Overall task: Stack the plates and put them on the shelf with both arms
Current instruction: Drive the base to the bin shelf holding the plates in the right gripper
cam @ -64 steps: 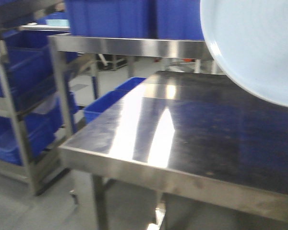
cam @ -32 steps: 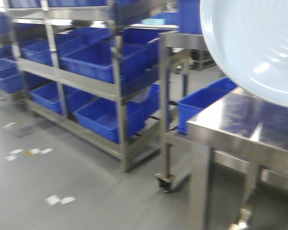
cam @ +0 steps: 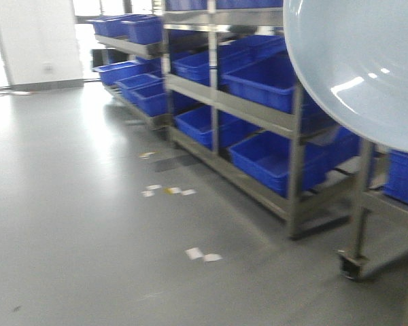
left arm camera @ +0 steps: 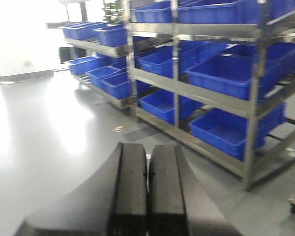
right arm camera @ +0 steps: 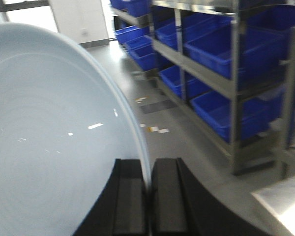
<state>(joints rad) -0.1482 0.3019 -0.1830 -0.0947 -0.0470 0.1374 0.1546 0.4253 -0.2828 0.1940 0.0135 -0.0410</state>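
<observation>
Pale bluish-white plate stands on edge, its rim pinched between the closed fingers of the right claw. In the front view it fills the upper right corner, held in the air before the steel shelf of blue crates. The left claw is pressed closed on nothing, above the grey floor.

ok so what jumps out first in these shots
A big pale plate fills the front view's upper right, its rim pinched in the right gripper. Behind it, a steel shelf stands loaded with blue crates. The left gripper is shut on nothing.
</observation>
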